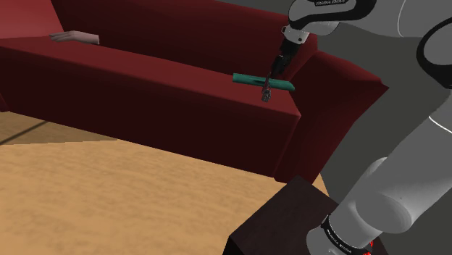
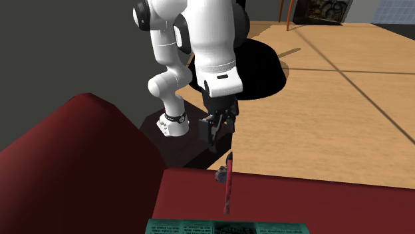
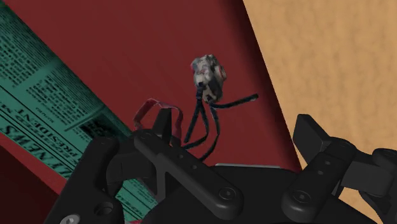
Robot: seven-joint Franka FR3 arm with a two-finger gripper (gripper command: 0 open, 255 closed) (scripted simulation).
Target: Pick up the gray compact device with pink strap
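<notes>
The small gray device [image 3: 208, 73] lies on the dark red sofa seat [image 3: 159, 44], close to its front edge and next to a green newspaper [image 3: 44, 108]. Dark cords and a pink strap loop [image 3: 159, 111] trail from it toward my gripper [image 3: 238, 130]. The gripper hovers just above it, open, with the fingers [image 3: 312, 133] wide apart and touching nothing. From the shoulder view the device [image 1: 267, 93] sits right under the gripper [image 1: 274, 71]. In the second exterior view the pink strap [image 2: 229, 186] stands up beside the device [image 2: 219, 175], below the gripper [image 2: 223, 138].
The green newspaper [image 1: 264, 81] lies flat on the seat behind the device, near the sofa's armrest [image 1: 340, 80]. A pale hand-shaped object lies at the sofa's far end. Wooden floor [image 1: 109, 195] lies in front, and the dark stand [image 1: 282, 221] is at lower right.
</notes>
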